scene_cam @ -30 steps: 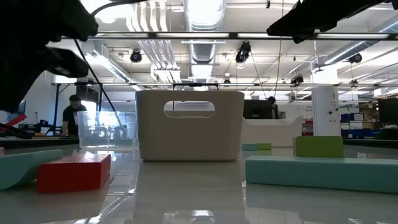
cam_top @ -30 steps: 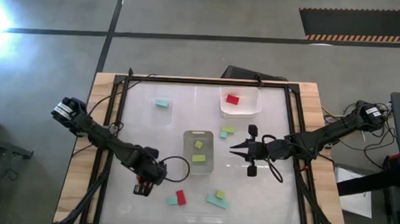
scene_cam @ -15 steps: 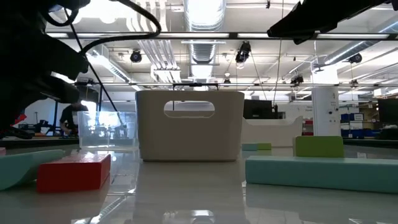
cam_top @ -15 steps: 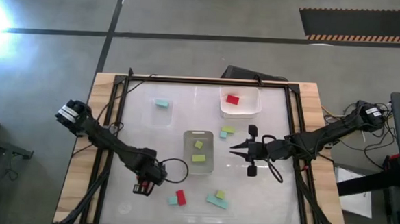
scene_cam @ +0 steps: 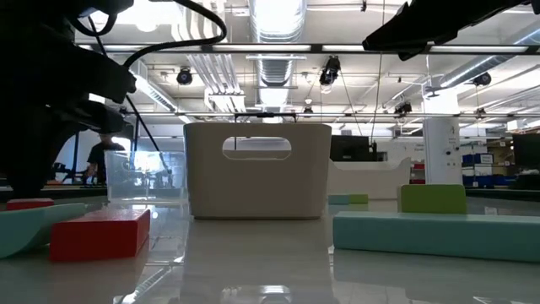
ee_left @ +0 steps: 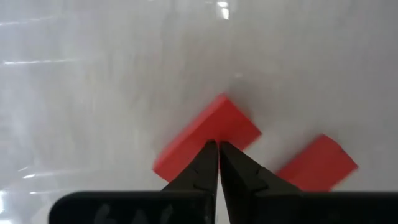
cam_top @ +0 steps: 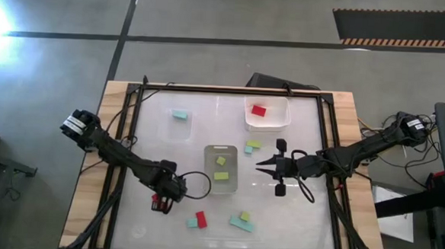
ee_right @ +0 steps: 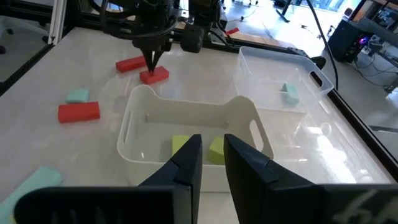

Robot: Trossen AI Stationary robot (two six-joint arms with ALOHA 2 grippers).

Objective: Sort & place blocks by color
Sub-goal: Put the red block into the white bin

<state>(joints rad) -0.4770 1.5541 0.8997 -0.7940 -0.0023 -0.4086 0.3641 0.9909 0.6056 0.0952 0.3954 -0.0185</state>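
Observation:
My left gripper (cam_top: 164, 198) stands near the table's near-left part, shut, pointing down at a red block (ee_left: 233, 121) that lies flat. A second red block (ee_left: 317, 163) lies just beside it (ee_right: 129, 63). My right gripper (cam_top: 270, 167) hovers open to the right of the centre container (cam_top: 221, 170), which holds two yellow-green blocks. A third red block (cam_top: 201, 219), teal blocks (cam_top: 240, 224) and a yellow-green block (cam_top: 244, 216) lie loose near the near edge. Another yellow-green and teal pair (cam_top: 252, 147) lies right of the centre container. My left gripper has its shut fingertips (ee_left: 211, 152) on the top face of the red block, about its middle (ee_left: 214, 134). The fingers come from above, pointing down (ee_right: 152, 62). The block lies flat on the table and reaches out past both sides of the fingers.
A clear container (cam_top: 178, 124) at the far left holds a teal block. A white container (cam_top: 266, 114) at the far middle holds a red block. The table's black frame (cam_top: 130, 135) runs along its sides. Cables trail from both arms.
My left gripper has moved a little toward the table's far edge and down. In the low view, a red block that showed raised and tilted under it now lies flat at table level.

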